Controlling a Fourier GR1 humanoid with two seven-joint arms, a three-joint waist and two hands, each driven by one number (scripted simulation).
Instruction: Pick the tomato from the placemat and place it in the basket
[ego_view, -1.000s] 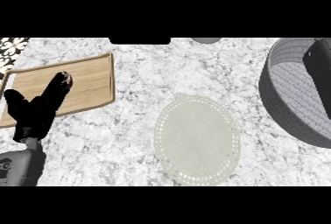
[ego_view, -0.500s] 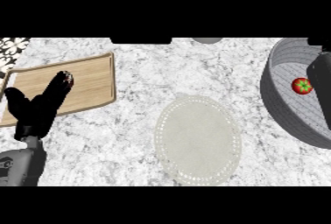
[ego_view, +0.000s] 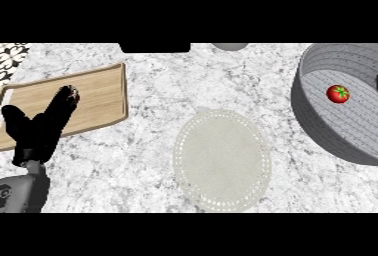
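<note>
The tomato (ego_view: 337, 93) lies in the basket (ego_view: 328, 135); the left hand (ego_view: 38, 131), fingers extended straight, rests over the wooden board (ego_view: 100, 95).

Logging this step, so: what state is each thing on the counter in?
tomato: lying inside the basket, no hand on it
basket: upright, holding the tomato
placemat: flat on the counter, no tomato on it
left hand: open, fingers straight, resting
cutting board: flat, left hand over it
</note>
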